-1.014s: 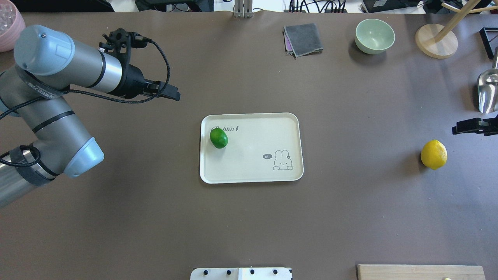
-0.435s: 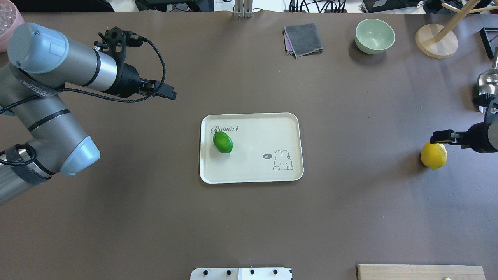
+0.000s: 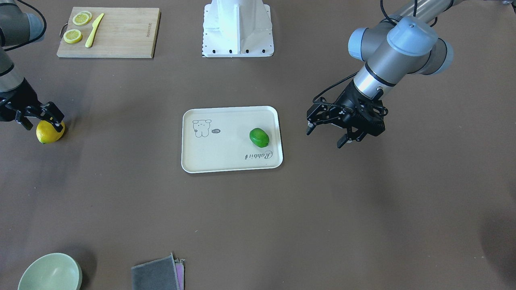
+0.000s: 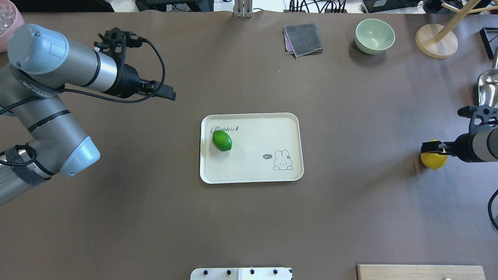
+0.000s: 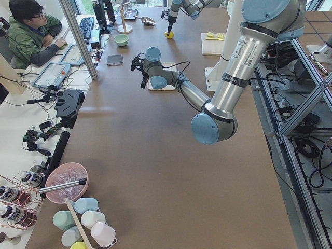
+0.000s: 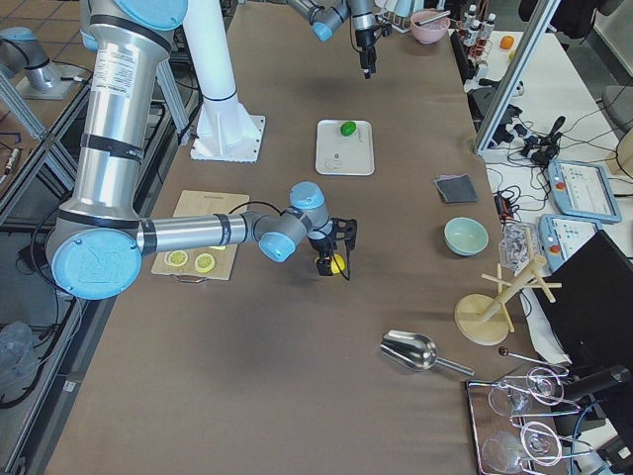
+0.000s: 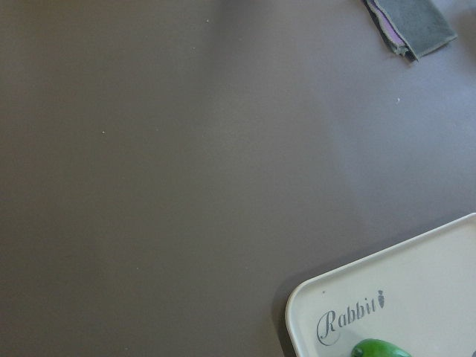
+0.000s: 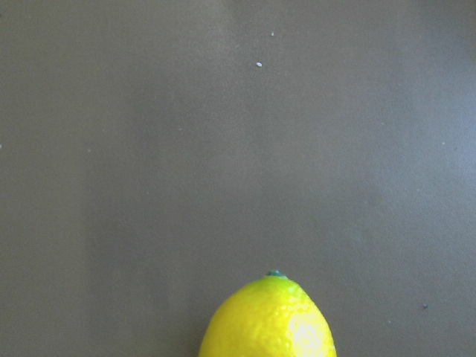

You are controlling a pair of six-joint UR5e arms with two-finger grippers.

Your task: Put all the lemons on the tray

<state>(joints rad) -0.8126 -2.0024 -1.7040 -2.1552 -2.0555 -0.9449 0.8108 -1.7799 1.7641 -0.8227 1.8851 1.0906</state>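
The green lemon (image 4: 222, 140) lies on the cream tray (image 4: 253, 173) next to its "Rabbit" script; it also shows in the front view (image 3: 259, 137) on the tray (image 3: 225, 161). The yellow lemon (image 4: 432, 163) sits on the table far right of the tray, also seen in the front view (image 3: 48, 133) and the right wrist view (image 8: 268, 320). My right gripper (image 3: 40, 119) is open, its fingers straddling the top of the yellow lemon. My left gripper (image 3: 325, 137) is open and empty, above the table left of the tray.
A bamboo cutting board (image 3: 121, 32) with lemon slices and a yellow knife lies near the robot's base. A green bowl (image 4: 374, 35), a grey cloth (image 4: 303, 39) and a wooden stand (image 4: 435, 41) are along the far side of the table, and a metal scoop (image 4: 488, 91) is at the far right.
My right gripper has come in from the right edge and down over the yellow lemon. The green lemon has rolled slightly on the tray. My left arm has drawn back a little.
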